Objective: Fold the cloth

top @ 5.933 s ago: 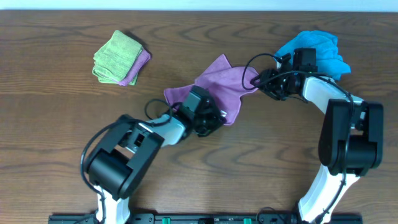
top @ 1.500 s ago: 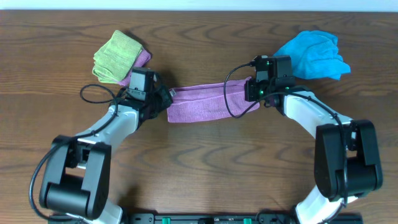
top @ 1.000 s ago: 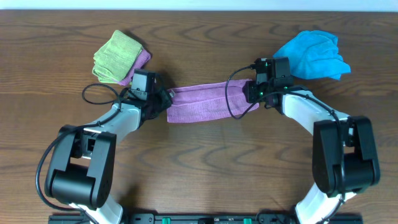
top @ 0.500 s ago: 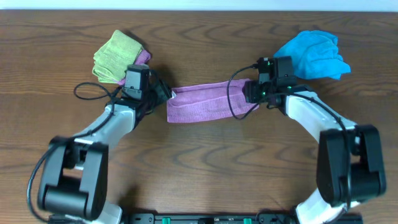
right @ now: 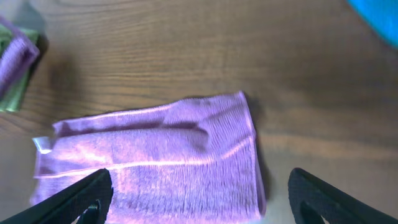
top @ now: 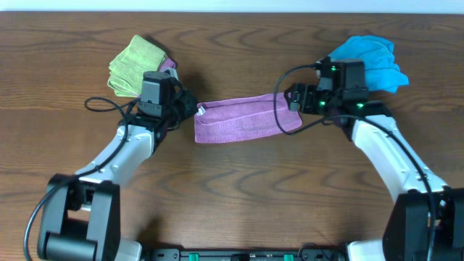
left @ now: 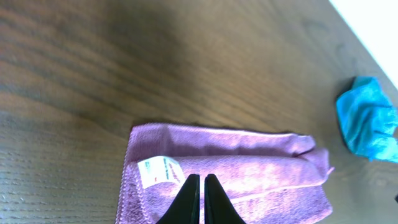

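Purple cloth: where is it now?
Overhead view: purple cloth lies flat mid-table, between the green pile at left and the blue cloth at right.

The purple cloth (top: 246, 118) is soft, matt, finely ribbed terry with a smooth white label (left: 158, 171), the blue cloth (top: 366, 61) and green cloth (top: 130, 65) look equally fuzzy, and the table (top: 239, 188) is dark, smooth-grained wood with a faint sheen

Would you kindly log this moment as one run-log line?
purple cloth: folded strip, flat | left gripper: shut, by label | right gripper: open, holding nothing
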Controlling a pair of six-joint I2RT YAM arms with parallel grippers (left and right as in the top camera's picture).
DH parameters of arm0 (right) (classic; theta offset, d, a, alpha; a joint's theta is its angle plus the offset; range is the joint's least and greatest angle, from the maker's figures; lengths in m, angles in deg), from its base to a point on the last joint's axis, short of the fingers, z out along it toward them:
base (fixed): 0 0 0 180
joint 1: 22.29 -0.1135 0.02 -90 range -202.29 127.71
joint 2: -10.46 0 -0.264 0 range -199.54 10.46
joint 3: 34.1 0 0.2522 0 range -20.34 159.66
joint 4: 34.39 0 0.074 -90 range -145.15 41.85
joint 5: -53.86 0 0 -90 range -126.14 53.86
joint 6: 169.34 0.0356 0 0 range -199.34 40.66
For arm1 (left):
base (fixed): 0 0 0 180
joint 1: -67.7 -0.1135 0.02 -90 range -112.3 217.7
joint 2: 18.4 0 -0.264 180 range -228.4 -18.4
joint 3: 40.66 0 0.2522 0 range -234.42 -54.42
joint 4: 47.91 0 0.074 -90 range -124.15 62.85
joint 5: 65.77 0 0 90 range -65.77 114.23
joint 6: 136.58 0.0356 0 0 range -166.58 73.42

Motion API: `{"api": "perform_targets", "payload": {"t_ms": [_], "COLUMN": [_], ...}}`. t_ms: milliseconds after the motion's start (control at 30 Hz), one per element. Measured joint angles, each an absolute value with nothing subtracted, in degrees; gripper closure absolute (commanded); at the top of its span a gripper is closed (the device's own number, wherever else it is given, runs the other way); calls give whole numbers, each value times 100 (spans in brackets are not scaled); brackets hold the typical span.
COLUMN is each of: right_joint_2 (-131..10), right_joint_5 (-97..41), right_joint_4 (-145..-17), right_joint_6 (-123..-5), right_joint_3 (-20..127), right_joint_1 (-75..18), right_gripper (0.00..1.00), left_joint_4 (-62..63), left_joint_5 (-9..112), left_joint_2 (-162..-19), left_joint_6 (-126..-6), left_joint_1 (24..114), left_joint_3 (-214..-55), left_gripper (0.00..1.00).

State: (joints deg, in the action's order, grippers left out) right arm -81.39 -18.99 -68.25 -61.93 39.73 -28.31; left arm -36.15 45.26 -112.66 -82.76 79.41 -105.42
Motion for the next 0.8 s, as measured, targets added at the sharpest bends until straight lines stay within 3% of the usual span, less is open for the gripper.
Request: {"api": "perform_targets", "payload": {"t_ms": [267,800], "right_joint_2": [-8139,-8139], "right_joint_5": [-1003,-306], "right_joint_4": [-6645,-4720], "right_joint_6": [-5841,-4814], "right_joint_3": [3459,1831], "right_joint_1": [-2182,-2112], "right_gripper": [13,12], "left_joint_4": [-3722,-3770], "left_joint_5": [4557,4476], "left_joint_2": [-11742,-12308], "left_joint_6": [-8274,-8274], "left_joint_1": [8225,8669], "left_joint_3": [-10542,-10542], "left_gripper": [94,94]}}
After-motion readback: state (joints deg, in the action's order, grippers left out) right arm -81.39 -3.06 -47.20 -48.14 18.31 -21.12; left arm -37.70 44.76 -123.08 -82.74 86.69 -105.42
